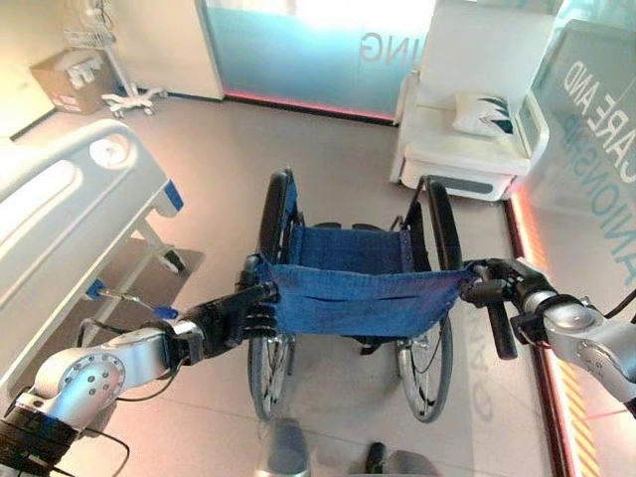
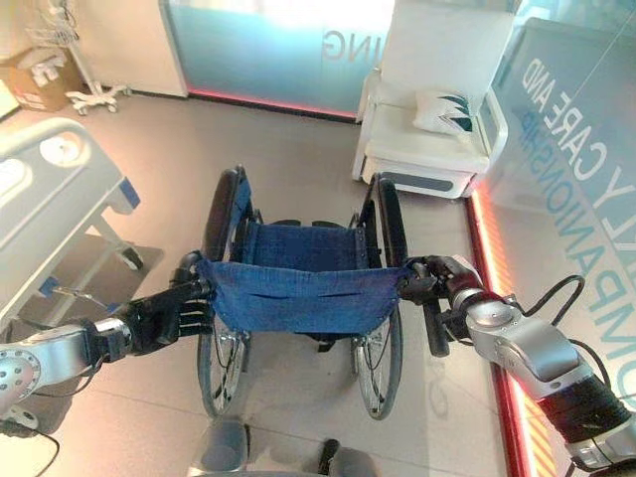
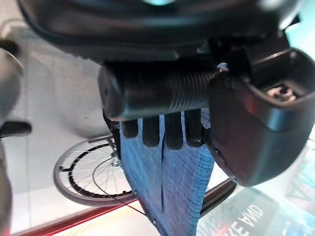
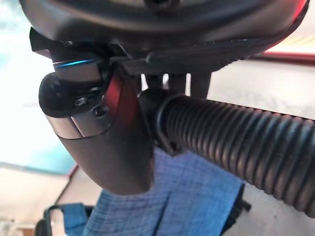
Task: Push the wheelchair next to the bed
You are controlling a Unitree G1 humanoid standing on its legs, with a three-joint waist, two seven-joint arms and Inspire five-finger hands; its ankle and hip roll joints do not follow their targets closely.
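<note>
the bed (image 1: 70,214) lies ahead-left of the wheelchair (image 1: 348,288). left hand (image 1: 234,316) wraps a push handle, right hand is at the other, still partly open.

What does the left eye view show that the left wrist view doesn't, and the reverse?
Only the left eye view shows the bed on the robot's left, the white armchair ahead, and the right hand at its push handle. Only the left wrist view shows the left hand's fingers curled round the ridged grip up close. Both show the wheelchair's blue backrest and a wheel.
</note>
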